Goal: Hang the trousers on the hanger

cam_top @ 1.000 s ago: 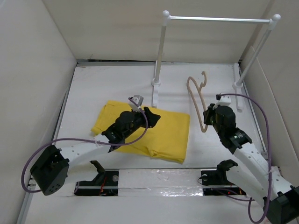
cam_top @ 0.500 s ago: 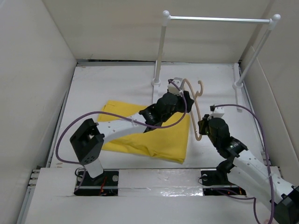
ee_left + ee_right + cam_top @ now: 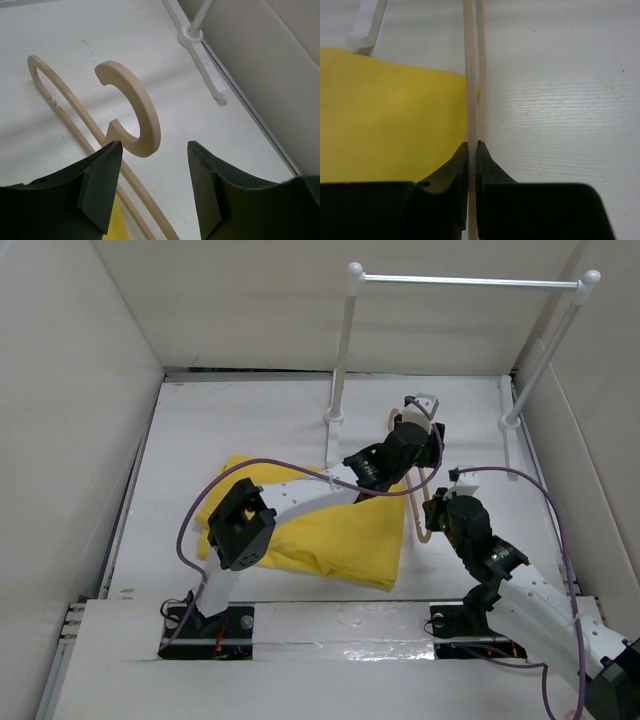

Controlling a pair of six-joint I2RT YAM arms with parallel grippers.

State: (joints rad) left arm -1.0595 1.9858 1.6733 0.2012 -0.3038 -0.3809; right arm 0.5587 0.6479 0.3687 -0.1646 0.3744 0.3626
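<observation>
The yellow trousers [image 3: 310, 525] lie folded flat on the table, left of the hanger; their edge also shows in the right wrist view [image 3: 390, 120]. The thin beige hanger [image 3: 421, 531] is held up off the table beside their right edge. My right gripper [image 3: 437, 510] is shut on one slim arm of the hanger [image 3: 472, 75], at the trousers' edge [image 3: 472, 146]. My left arm reaches across over the trousers, and my left gripper [image 3: 418, 428] is open over the hanger's hook end. In the left wrist view the curved hook [image 3: 142, 112] lies just ahead of the spread fingers [image 3: 155, 147], untouched.
A white rail [image 3: 470, 280] on two posts stands at the back; its left post foot [image 3: 333, 435] is near the trousers, its right foot [image 3: 192, 35] near the right wall. White walls enclose the table on three sides.
My left arm has swung from over the trousers to the right, up to the hanger's hook. My right gripper has pulled the hanger a little nearer and leftward, keeping hold.
</observation>
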